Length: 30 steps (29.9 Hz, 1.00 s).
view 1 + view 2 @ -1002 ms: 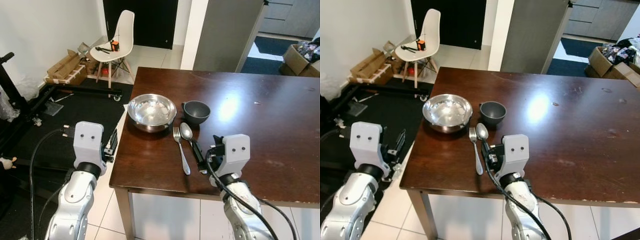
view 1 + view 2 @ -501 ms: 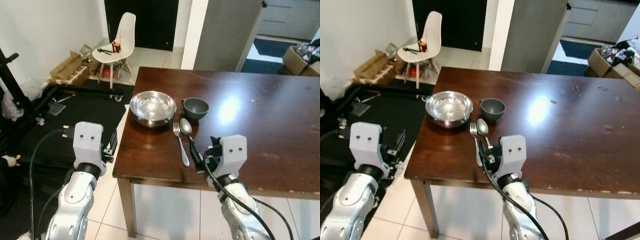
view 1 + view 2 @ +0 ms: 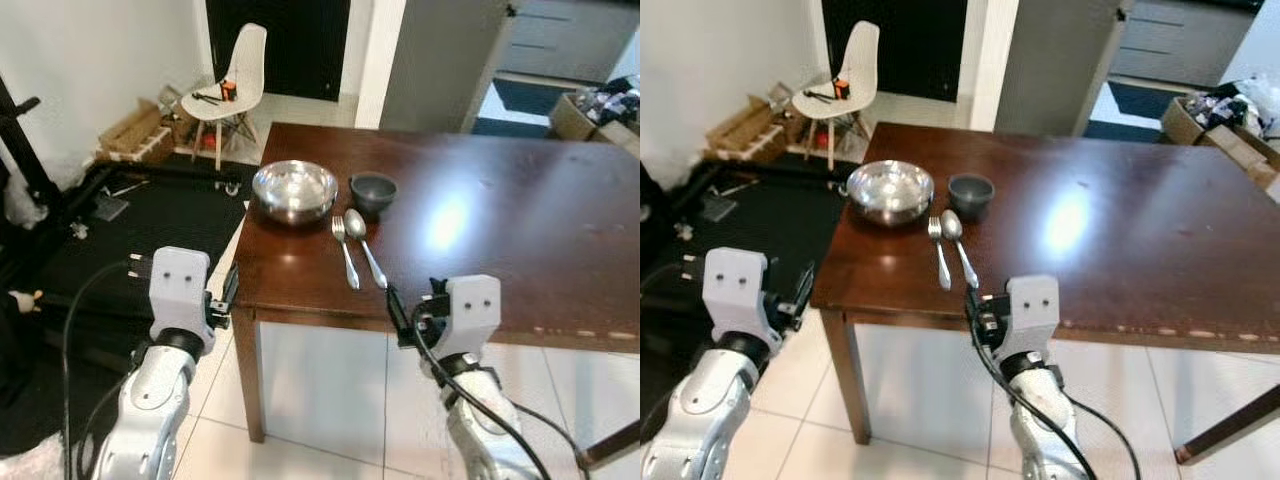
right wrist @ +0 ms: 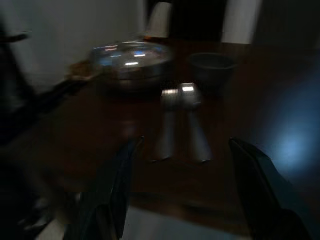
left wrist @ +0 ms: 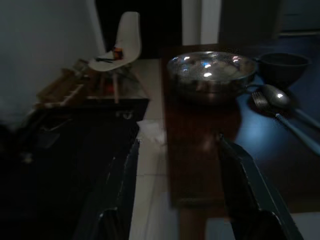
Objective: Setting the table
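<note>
- Fork [image 3: 344, 250] and spoon [image 3: 364, 245] lie side by side on the dark wooden table [image 3: 520, 250], near its front edge.
- Just behind them sit a shiny metal bowl [image 3: 294, 191] and a small dark bowl [image 3: 372, 191], close together.
- My right gripper [image 4: 182, 195] is off the table, in front of its edge, fingers spread wide and holding nothing.
- My left gripper [image 5: 177, 200] hangs beside the table's corner, fingers spread apart too.
- Far back stands a white chair [image 3: 236, 75] by some cardboard boxes [image 3: 135, 135].
</note>
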Available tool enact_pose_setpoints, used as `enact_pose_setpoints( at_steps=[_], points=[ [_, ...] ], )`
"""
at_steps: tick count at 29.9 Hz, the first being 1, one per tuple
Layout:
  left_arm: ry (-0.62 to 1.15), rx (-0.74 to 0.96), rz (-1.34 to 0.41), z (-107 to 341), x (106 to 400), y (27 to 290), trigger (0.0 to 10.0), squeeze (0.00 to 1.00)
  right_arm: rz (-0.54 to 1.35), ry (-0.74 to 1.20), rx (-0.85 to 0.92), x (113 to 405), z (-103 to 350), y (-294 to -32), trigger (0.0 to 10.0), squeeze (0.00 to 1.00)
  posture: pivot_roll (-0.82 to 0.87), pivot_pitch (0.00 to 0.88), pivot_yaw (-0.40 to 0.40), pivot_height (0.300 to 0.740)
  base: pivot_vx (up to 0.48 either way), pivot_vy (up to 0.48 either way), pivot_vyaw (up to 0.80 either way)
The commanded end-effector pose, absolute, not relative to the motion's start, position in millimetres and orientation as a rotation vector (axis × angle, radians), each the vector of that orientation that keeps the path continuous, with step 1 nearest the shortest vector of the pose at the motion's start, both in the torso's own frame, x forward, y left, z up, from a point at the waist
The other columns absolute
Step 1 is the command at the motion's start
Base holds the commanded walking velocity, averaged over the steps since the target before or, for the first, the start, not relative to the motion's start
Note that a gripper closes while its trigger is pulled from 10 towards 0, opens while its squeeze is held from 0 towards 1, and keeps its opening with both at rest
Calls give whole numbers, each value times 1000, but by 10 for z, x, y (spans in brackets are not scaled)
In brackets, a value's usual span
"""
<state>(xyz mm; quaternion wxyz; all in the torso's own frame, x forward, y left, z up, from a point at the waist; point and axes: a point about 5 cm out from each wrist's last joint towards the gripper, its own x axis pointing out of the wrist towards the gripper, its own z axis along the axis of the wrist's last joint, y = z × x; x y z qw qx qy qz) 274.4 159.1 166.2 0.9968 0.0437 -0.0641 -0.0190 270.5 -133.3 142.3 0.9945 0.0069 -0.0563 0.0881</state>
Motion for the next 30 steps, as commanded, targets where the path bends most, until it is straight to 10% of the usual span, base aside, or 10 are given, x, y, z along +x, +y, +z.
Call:
enact_pose_setpoints(
  at_steps=[1, 30],
  points=[
    [-120, 79, -32, 1646, 2728, 1596, 10000, 0, 167, -102, 9, 2702, 1401, -1363, 10000, 0, -46, 0, 42, 740, -326, 0, 0],
    [-109, 71, -42, 1635, 2722, 1575, 10000, 0, 162, -87, 20, 2707, 1379, -1360, 10000, 0, -45, 0, 45, 740, -177, 0, -105]
  ],
)
